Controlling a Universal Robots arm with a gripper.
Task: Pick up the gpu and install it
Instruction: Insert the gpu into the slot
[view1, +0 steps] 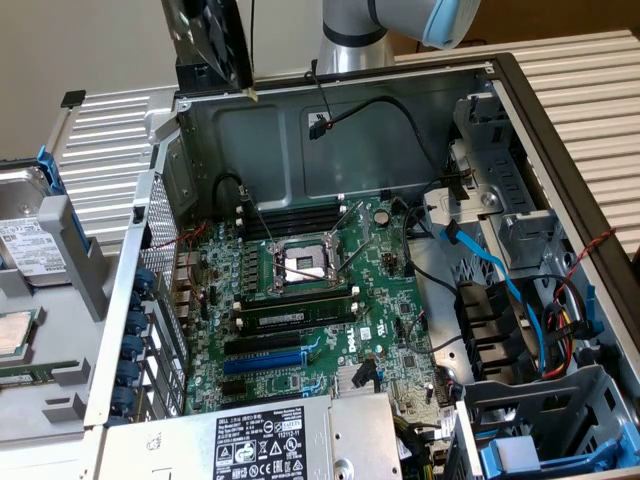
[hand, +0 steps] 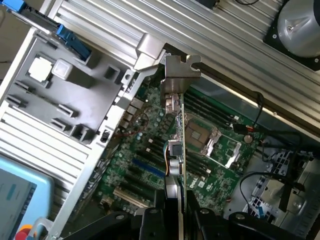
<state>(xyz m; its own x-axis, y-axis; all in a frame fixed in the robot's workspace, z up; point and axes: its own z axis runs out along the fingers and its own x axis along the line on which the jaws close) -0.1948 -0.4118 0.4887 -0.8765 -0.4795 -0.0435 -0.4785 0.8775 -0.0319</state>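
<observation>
Clamping the gpu (hand: 176, 150), a thin green card seen edge-on with a folded silver end bracket, the dark two-fingered gripper (hand: 175, 217) is pinching it across both faces. The card's long axis is running straight out from the fingers, bracket end farthest. It is hanging clear above the large green motherboard (hand: 150, 150), and is crossing the line of the blue expansion slot (view1: 265, 357) rather than lying along it.

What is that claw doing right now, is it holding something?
The gripper: closed, holding the gpu edge-on above the motherboard.
</observation>
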